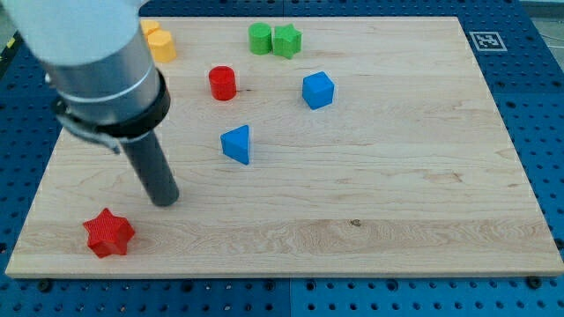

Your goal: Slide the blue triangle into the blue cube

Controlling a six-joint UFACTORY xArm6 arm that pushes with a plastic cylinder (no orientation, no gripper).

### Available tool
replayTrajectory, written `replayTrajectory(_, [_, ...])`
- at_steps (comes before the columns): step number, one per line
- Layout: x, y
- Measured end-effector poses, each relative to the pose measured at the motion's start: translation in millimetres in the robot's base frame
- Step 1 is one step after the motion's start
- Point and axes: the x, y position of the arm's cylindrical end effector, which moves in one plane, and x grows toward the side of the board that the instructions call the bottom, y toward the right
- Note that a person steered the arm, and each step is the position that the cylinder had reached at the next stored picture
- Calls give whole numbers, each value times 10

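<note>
Centrally, on the pale wooden board (397,202), a blue triangular plastic block (237,143) is found, its narrow corner turned toward the view's left, its flat face to the right; the long axis cannot be judged. A blue plastic cube (318,90) sits up and right of it, apart. My tip (165,199), a plain dark rod carrying no jaws, rests left of the triangle, clear of it. Also listed: red cylinder (222,83); red star (108,232); green cylinder (259,38) touching green star (286,40); two yellow blocks (159,41), partly hidden.
</note>
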Motion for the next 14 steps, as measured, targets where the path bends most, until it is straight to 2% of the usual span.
replayTrajectory(3, [-517,493])
replayTrajectory(8, [-629,1434])
replayTrajectory(11, [-1026,1450])
replayTrajectory(13, [-1092,1407])
replayTrajectory(14, [-1350,1374])
